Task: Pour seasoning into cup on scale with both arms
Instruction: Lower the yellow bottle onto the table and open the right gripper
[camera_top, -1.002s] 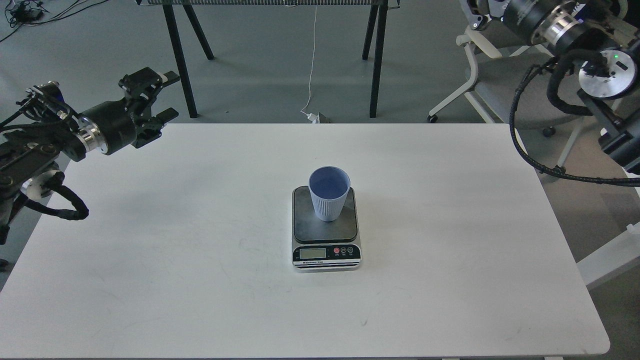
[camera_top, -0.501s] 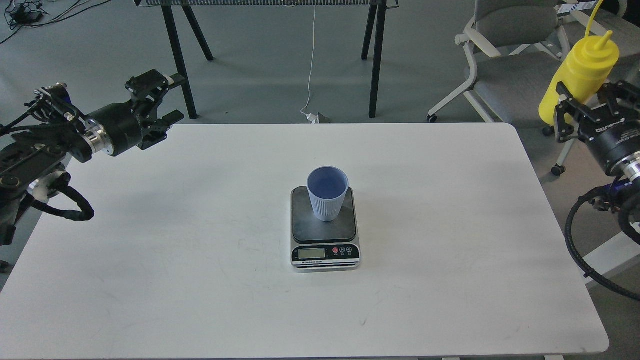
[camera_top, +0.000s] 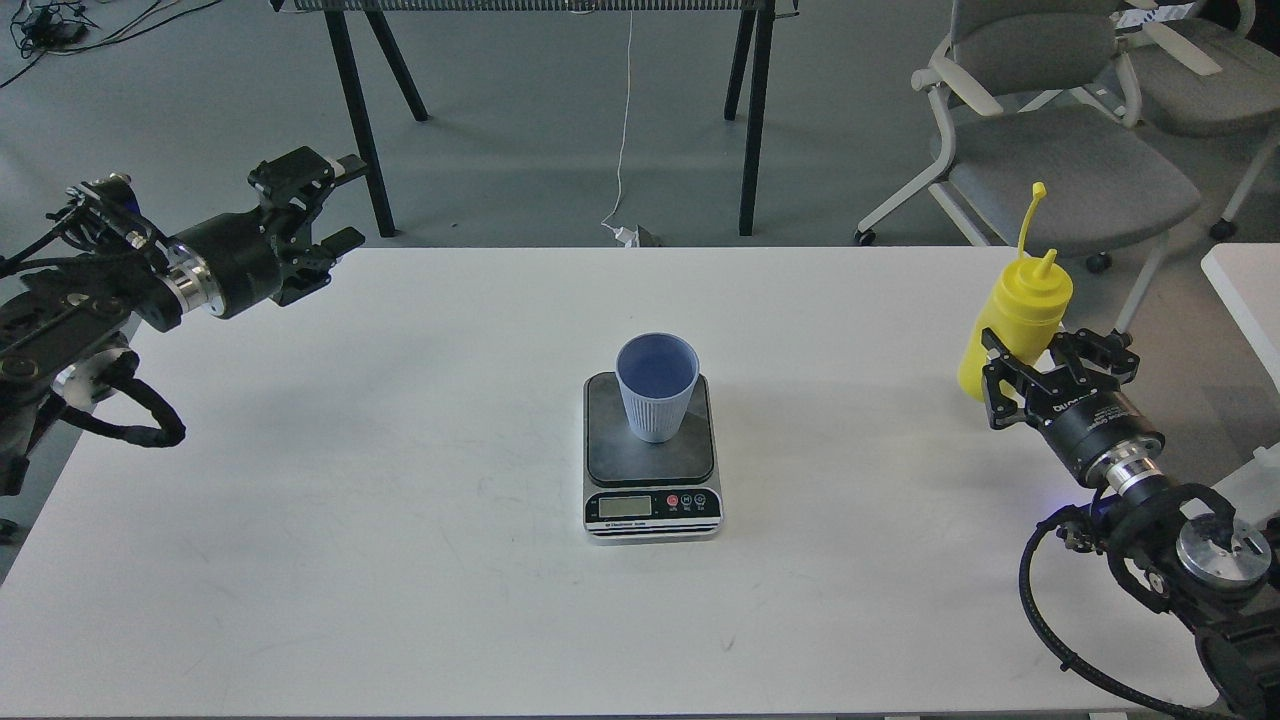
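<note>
The pale blue-grey ribbed cup (camera_top: 657, 388) stands upright on the dark platform of the silver scale (camera_top: 652, 505) at the table's middle. My right gripper (camera_top: 1032, 352) is shut on the lower body of the yellow squeeze bottle (camera_top: 1018, 310), held upright over the table's right edge, its tethered cap sticking up. The bottle is well to the right of the cup. My left gripper (camera_top: 343, 200) is open and empty above the table's far left corner.
The white table (camera_top: 400, 560) carries only the scale. Grey office chairs (camera_top: 1060, 160) stand beyond the far right corner. Black legs of another table (camera_top: 360, 120) stand behind. A white surface's corner (camera_top: 1250, 290) shows at the right edge.
My right arm has swung down from the upper right with the yellow bottle to the table's right edge. The left gripper has shifted only slightly. Cup and scale have not moved.
</note>
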